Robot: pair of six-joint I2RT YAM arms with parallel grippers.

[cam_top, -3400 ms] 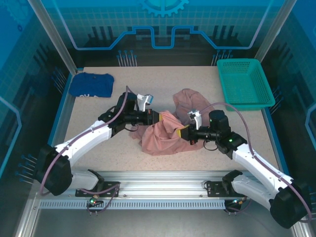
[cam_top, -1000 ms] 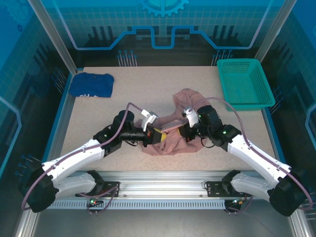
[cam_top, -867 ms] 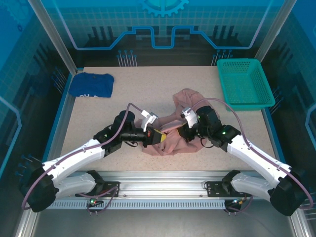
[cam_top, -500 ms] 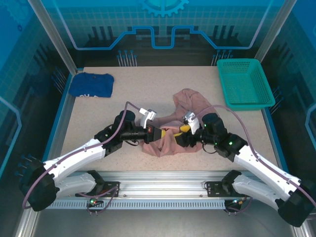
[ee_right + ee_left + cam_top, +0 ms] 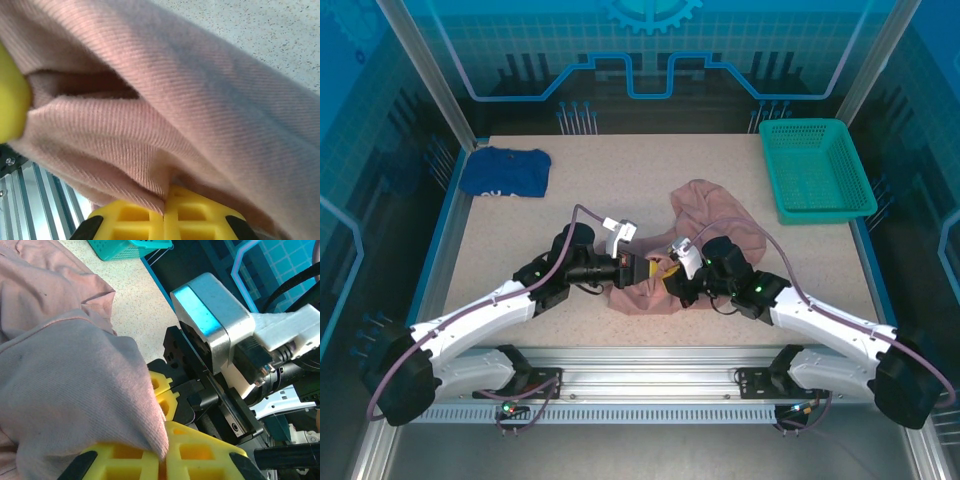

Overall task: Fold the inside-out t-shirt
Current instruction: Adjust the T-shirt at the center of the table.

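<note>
Pink t-shirt pinched by both raised, inward-reaching arms' closed jaws.

No text seems legible in any view.

A folded dark blue garment lies at the speckled tabletop's far left corner, a green basket at its far right

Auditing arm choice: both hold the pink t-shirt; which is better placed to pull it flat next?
Left, probably: left fingers pinch the t-shirt with bare table on that side; right fingers grip too, nearer its bulk.
</note>
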